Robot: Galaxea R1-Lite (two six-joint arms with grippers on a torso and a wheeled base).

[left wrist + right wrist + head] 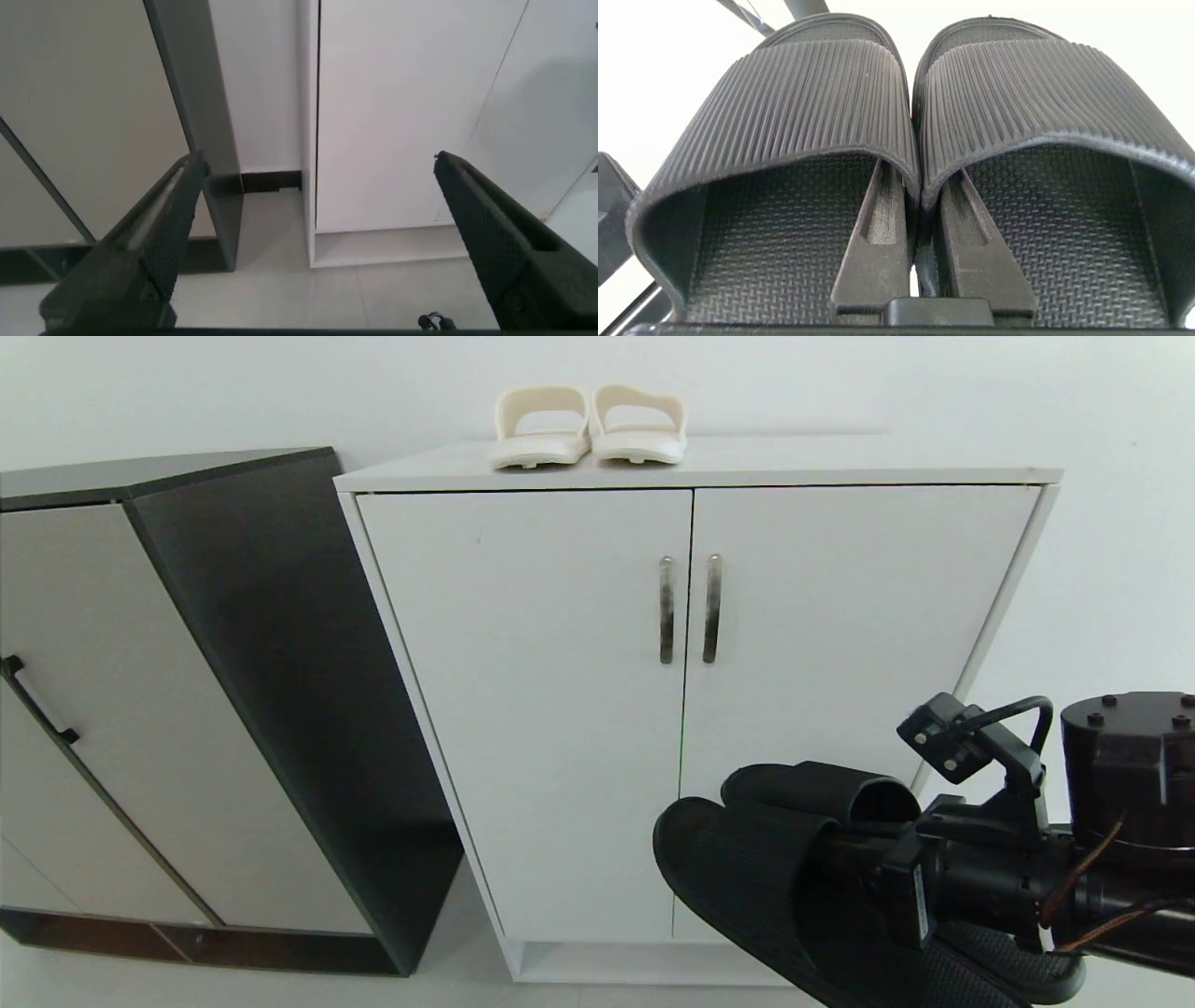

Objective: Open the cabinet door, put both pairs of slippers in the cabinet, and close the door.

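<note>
A white two-door cabinet (560,709) stands shut in the head view, with two metal handles (666,609) at its middle. A pair of cream slippers (588,427) rests on its top. My right gripper (915,233) is shut on a pair of black slippers (747,859), pinching their two inner walls together, one finger (873,243) inside each shoe. It holds them low in front of the right door. My left gripper (318,187) is open, its fingers (159,233) wide apart, facing the gap by the white cabinet's (402,112) left bottom corner.
A dark cabinet (215,709) with a grey door and a black handle (37,700) stands close on the left of the white one. A narrow gap separates them. A white wall lies behind, pale floor below.
</note>
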